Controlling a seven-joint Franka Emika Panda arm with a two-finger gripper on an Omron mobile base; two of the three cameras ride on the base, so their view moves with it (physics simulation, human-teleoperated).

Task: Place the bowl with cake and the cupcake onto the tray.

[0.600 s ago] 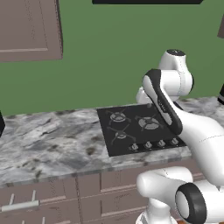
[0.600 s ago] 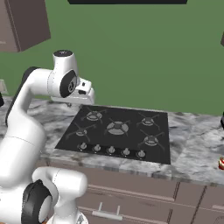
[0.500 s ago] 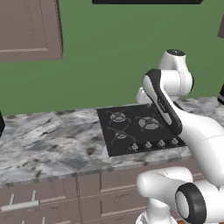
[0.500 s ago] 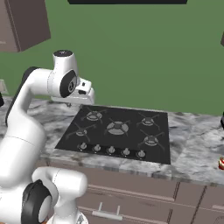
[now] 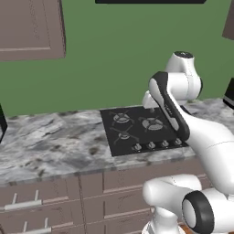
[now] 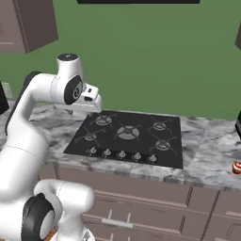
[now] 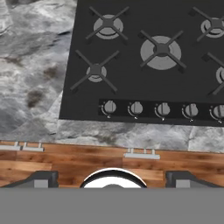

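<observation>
Nearest: drawer fronts (image 6: 141, 207) running under the worktop's front edge, nothing on them to deal with. In the hand view the gripper (image 7: 112, 178) is looking down past that front edge at the worktop (image 7: 30, 83) and the hob (image 7: 148, 61), fingertips (image 7: 41, 178) sitting wide apart at the bottom with nothing between them. Jaws are almost fully spread and carrying nothing; my read is the arm is parked high and folded back because the base is travelling or searching, not reaching.

Mid: hob is taking the middle of the worktop, knobs (image 7: 162, 109) lined along its front edge. Burners are bare, so no task item is waiting there.

Cupcake (image 6: 237, 167) is sitting at the far right of the worktop in the right base view, near the front edge, well apart from the hob and from the gripper (image 6: 70, 112). It's half cut off by the frame, so I cannot tell what's beside it. Bowl and tray: can't place either from here.

Far: green wall (image 5: 114, 55) behind the worktop, cabinet (image 5: 29, 29) hanging upper left. A dark item (image 5: 228, 93) is poking in at the worktop's right end in the left base view; too cropped to name.

Judgement: task is barely started. Next move likely needs shifting right toward the cupcake.
</observation>
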